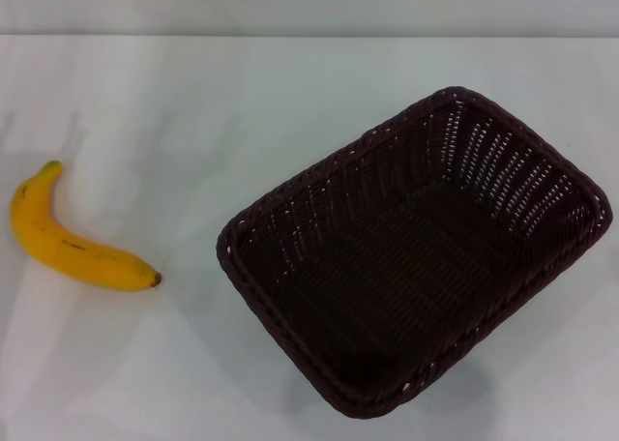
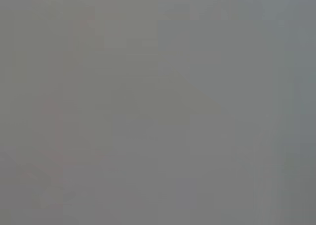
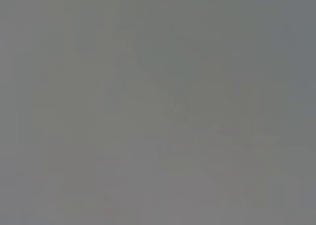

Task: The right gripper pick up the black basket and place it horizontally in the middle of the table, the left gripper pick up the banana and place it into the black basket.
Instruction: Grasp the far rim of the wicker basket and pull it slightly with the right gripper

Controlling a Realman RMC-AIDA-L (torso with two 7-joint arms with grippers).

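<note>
Right now, you have these on the head view:
Black basket [image 1: 416,257]: you see it upright on the surface [image 1: 193,122], right of centre, turned at a slant, its open mouth up and its long side running diagonally from near left to far right.
Banana [image 1: 73,248]: it lies flat well apart from the basket, on your far left, curved, dark tip pointing toward the basket, stem end away from you.
Left gripper: out of sight in every view, so you cannot tell its state.
Right gripper: likewise unseen.
Wrist views: both show you only a flat grey blur, nothing recognisable.
</note>
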